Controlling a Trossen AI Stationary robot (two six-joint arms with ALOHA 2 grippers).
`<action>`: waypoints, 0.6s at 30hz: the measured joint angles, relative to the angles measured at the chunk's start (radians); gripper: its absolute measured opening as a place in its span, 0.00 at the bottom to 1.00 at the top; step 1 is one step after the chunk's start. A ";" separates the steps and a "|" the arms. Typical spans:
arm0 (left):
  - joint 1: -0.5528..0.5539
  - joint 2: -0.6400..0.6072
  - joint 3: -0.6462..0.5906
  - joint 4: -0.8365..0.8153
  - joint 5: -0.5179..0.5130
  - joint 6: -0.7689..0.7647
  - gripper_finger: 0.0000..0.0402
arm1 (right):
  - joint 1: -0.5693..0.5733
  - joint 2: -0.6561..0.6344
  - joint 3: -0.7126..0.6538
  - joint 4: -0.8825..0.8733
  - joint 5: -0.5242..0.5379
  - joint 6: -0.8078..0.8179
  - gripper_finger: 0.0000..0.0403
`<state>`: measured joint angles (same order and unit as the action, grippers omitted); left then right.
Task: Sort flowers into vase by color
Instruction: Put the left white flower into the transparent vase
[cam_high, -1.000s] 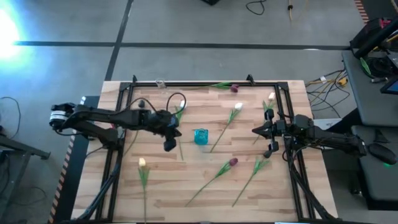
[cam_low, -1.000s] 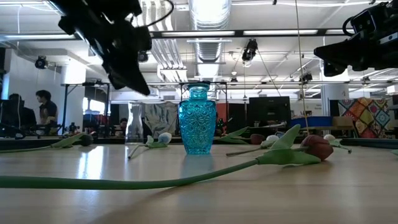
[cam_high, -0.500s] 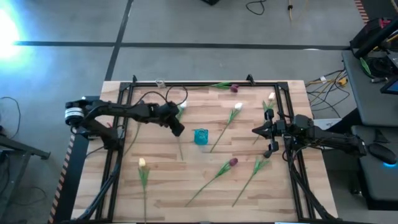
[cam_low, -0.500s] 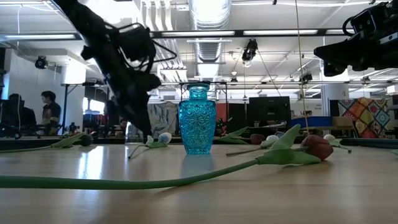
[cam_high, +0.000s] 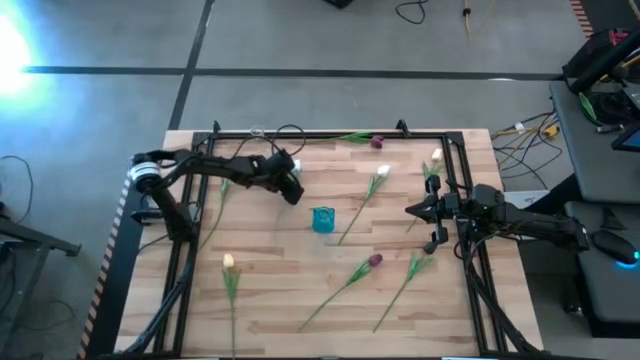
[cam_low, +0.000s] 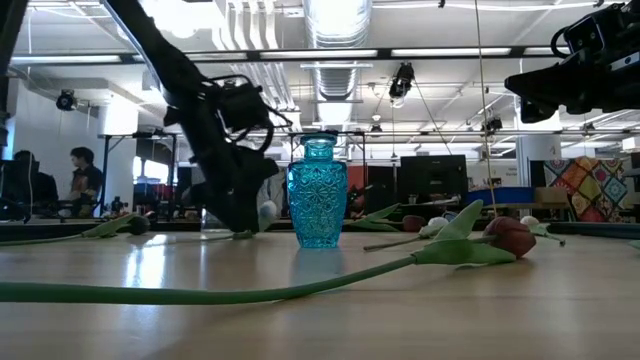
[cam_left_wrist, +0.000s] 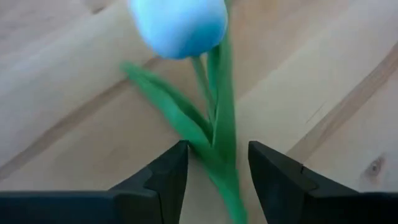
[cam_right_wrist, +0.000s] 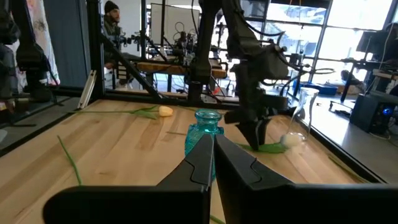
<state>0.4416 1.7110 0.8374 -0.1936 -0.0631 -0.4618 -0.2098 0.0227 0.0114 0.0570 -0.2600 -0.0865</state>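
Left gripper (cam_left_wrist: 214, 171) points steeply down at 10 o'clock of the blue glass vase (cam_high: 322, 219), fingers apart astride a white tulip (cam_left_wrist: 179, 26) with its thin green stem on the pale plank table (cam_high: 300, 290). Right gripper (cam_high: 412, 210) hovers at 3 o'clock, fingers together. Other tulips lie scattered across the tabletop.

- Tulips (cam_high: 362, 271): you have eight countable from above. Two have purple heads, four have white or cream heads, and two have heads you cannot make out.
- Vases: you have two, one blue vase (cam_high: 322, 219) and one clear glass vase (cam_high: 257, 133).
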 joint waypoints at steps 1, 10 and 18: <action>0.000 0.016 0.017 -0.010 -0.002 0.000 0.38 | 0.000 0.000 0.000 0.000 0.000 0.000 0.02; 0.001 0.078 0.107 -0.095 -0.017 0.073 0.18 | 0.000 0.000 0.000 0.000 0.000 0.000 0.02; -0.005 0.030 0.102 -0.131 0.001 0.170 0.03 | 0.000 0.000 0.000 0.000 0.000 0.000 0.02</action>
<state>0.4363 1.7405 0.9394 -0.3242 -0.0624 -0.2916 -0.2098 0.0227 0.0114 0.0569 -0.2600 -0.0865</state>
